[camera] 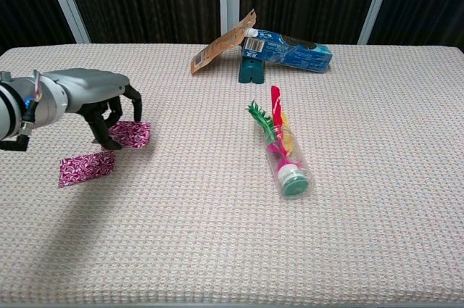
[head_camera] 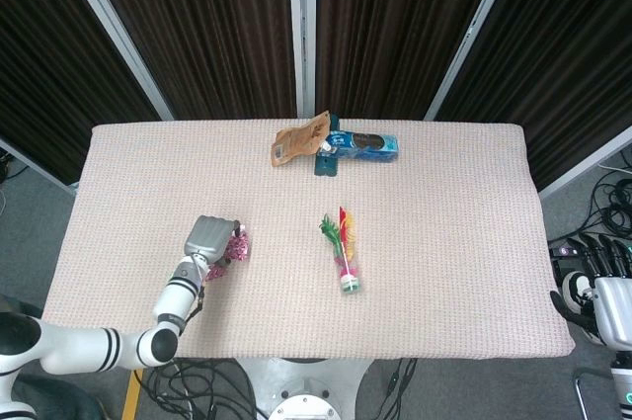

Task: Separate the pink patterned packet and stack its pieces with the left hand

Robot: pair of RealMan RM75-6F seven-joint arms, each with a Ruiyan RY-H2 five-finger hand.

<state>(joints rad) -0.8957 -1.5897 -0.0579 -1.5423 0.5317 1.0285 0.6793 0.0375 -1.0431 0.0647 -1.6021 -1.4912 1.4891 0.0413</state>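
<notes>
**Left hand holds one pink piece above the table**

At far left, the left hand point(camera: 94, 101) pinches a pink patterned piece point(camera: 129, 134) in curled fingers, lifted off the woven table point(camera: 232, 250). A second pink piece point(camera: 86, 168) lies flat just below it. Centre: a clear tube of coloured feathers point(camera: 284, 152). At the back, a brown pouch point(camera: 221, 51) leans on a blue carton point(camera: 290, 48). Far right, off the table, the right hand point(head_camera: 597, 282) hangs, its state unclear.

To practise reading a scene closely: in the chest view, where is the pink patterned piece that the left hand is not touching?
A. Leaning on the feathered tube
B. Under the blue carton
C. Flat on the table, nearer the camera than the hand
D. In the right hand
C: the loose pink piece lies flat on the table, nearer the camera than the left hand.
</notes>
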